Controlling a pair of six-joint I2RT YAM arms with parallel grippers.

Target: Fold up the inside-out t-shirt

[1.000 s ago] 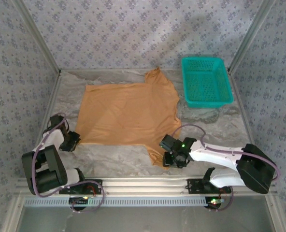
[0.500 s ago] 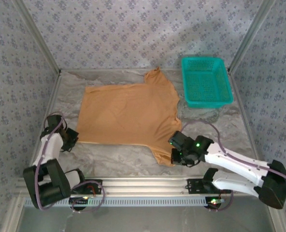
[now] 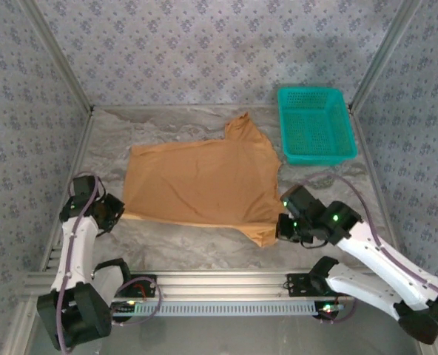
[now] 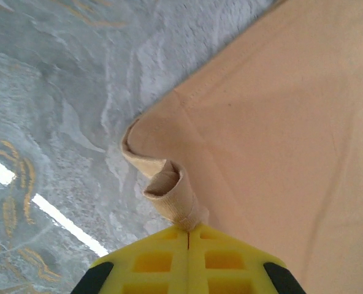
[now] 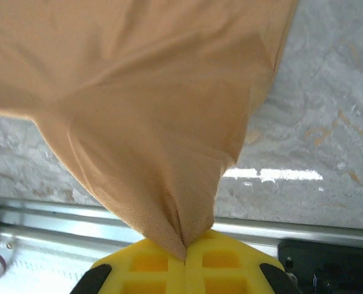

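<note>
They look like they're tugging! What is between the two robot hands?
The near edge of the t-shirt runs from the left gripper to the right gripper, each shut on it, seen from the top camera.

Lighting is bright and even from overhead; shadows are soft. White glare streaks mark the table (image 4: 53, 92) in both wrist views.

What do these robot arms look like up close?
The left arm and right arm have white links, black joints and looping purplish cables. Green lights glow on the right one. The left gripper and right gripper are yellow, with square pockets.
</note>
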